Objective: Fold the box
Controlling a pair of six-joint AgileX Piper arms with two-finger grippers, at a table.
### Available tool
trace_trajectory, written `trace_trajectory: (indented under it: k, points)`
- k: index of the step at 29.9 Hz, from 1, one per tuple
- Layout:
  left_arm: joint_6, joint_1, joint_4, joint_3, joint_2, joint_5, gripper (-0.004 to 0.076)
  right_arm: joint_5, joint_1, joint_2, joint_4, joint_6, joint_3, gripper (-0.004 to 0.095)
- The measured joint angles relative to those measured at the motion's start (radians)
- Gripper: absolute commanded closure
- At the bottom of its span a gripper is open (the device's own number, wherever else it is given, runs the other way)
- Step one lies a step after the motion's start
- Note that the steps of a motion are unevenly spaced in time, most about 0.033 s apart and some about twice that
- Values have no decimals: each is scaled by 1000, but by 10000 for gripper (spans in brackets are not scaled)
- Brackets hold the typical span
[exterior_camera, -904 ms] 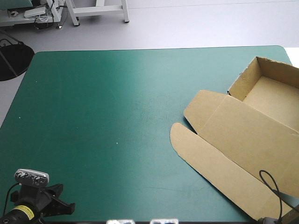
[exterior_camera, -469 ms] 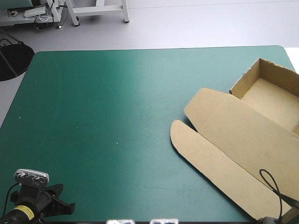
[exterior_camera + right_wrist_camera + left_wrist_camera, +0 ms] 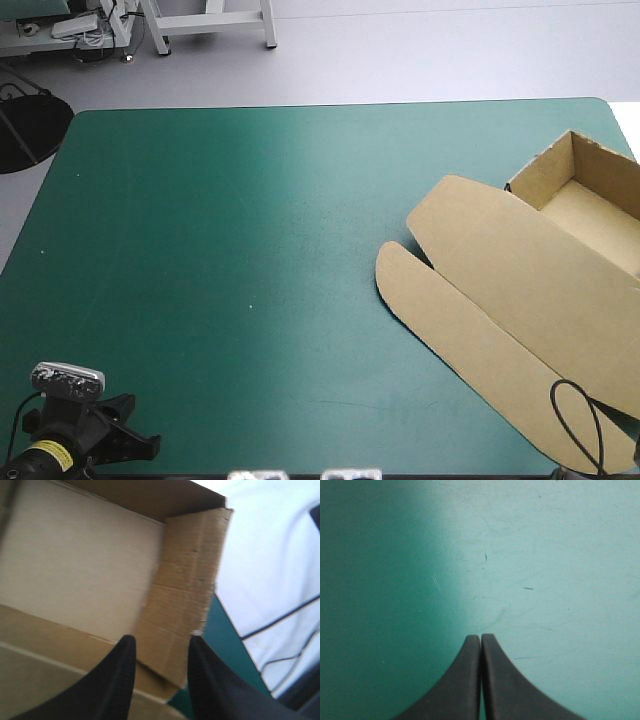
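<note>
One box (image 3: 520, 290), brown board, sits at the table's right side toward the far corner. It is an open tray with walls up at the far-right end, running out of the high view, with the lid lying flat from it toward the near-left and the rounded front flap (image 3: 440, 320) flat on the teal-green cover (image 3: 220, 250). Change since the earlier high views: the whole box has slid toward the right edge and a bit away from the robot, with a slight turn. Flap tip and tray corner both sit further right than before, and less of the tray shows. Shape unchanged: walls up, lid flat, no new crease. Judgement: this is a shift of the box, not a fold step, so task progress is the same, tray formed and lid still to deal with. The tray now looks at or near the right edge, can't tell if it overhangs, so more drift that way risks it tipping off. Right gripper (image 3: 160, 642): fingers part way apart, looking along the lid into the tray, a short side wall (image 3: 187, 580) showing beyond the gap. Nothing seen pinched between them; contact with the lid can't be told. Left gripper (image 3: 480, 637): fingers closed tip to tip, empty, over bare cover near the table's near-left corner, well apart from the box and playing no part.
</note>
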Motion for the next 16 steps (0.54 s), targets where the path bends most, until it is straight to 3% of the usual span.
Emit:
trace_trajectory:
  k: [5,8,16]
  points:
    - [0,0,0,0,0,0,733,5,3,-132,255,-58,0,775]
    - [0,0,-1,0,0,0,733,4,51,-210,320,-94,0,836]
    - [1,0,-2,0,0,0,733,5,422,-416,347,-111,3,881]
